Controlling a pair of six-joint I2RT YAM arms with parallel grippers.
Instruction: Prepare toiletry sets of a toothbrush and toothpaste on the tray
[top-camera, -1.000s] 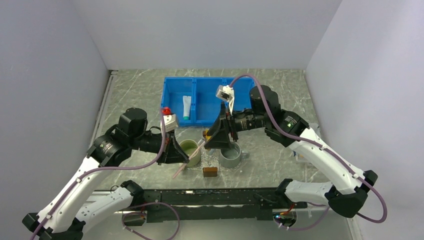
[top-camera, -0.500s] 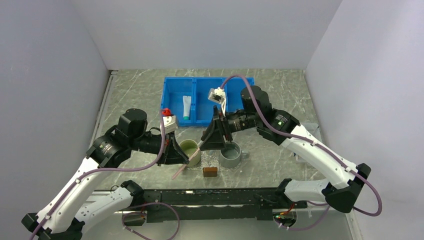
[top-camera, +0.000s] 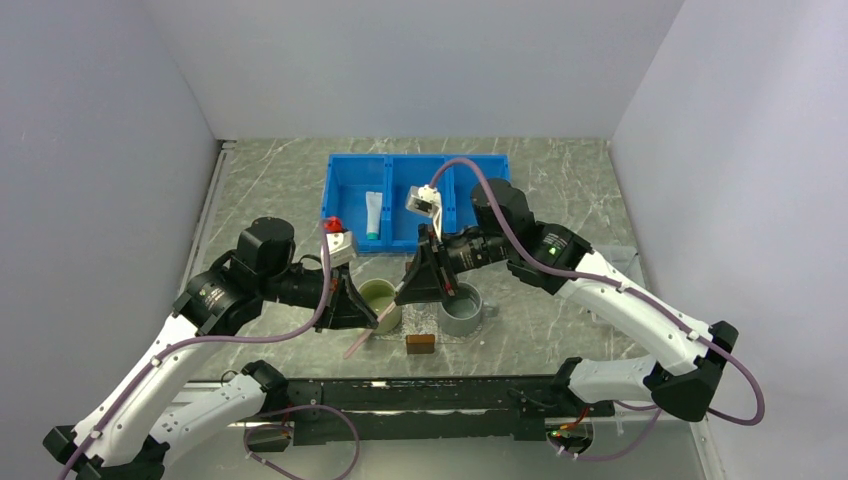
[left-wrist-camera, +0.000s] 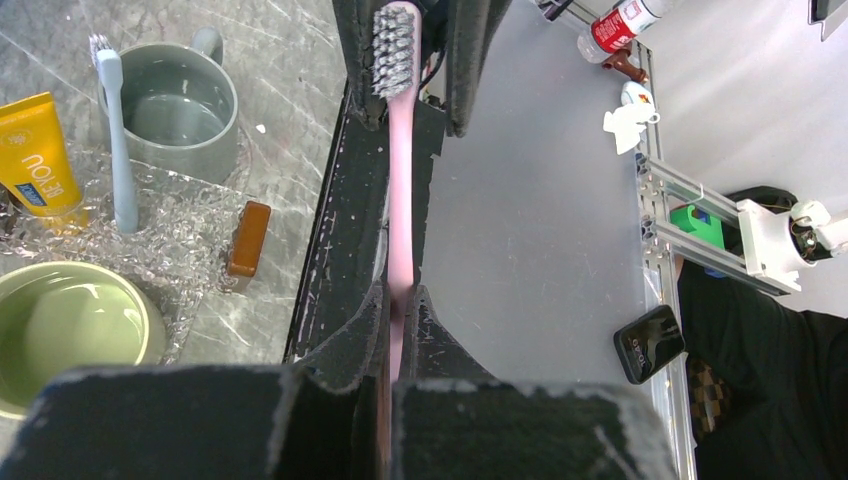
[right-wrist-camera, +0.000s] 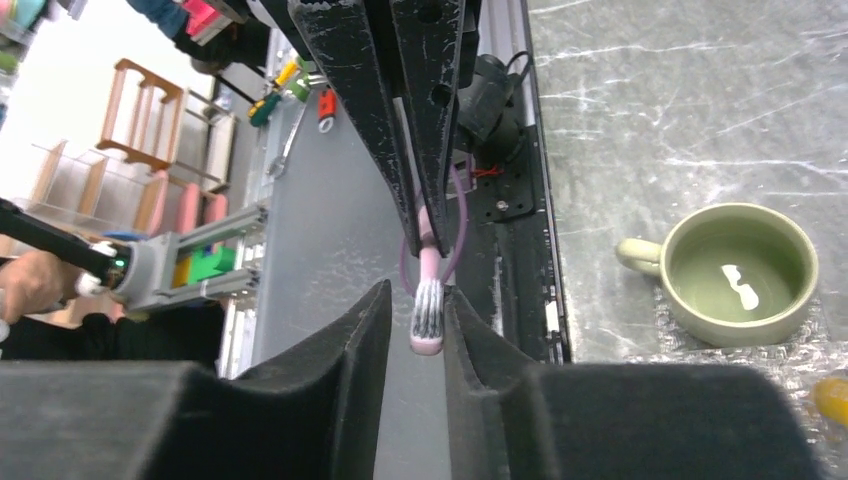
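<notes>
My left gripper (left-wrist-camera: 400, 300) is shut on the handle of the pink toothbrush (left-wrist-camera: 400, 180), held in the air near the green mug (top-camera: 380, 297). My right gripper (right-wrist-camera: 417, 290) straddles the brush's bristle head (right-wrist-camera: 428, 312); the head touches one finger and a narrow gap shows at the other. A pale blue toothbrush (left-wrist-camera: 118, 140) lies across the grey mug (left-wrist-camera: 175, 95) and the glittery tray (left-wrist-camera: 160, 240). The yellow toothpaste (left-wrist-camera: 35, 155) rests on the tray. A white toothpaste with a teal cap (top-camera: 373, 214) lies in the blue bin (top-camera: 345, 200).
A small brown block (top-camera: 421, 344) sits at the tray's near edge. Both mugs stand on or beside the tray between the arms. The black rail of the arm bases runs along the near table edge.
My right gripper has moved left to the brush head and its jaws have narrowed around it. The left gripper holds the pink toothbrush still.
</notes>
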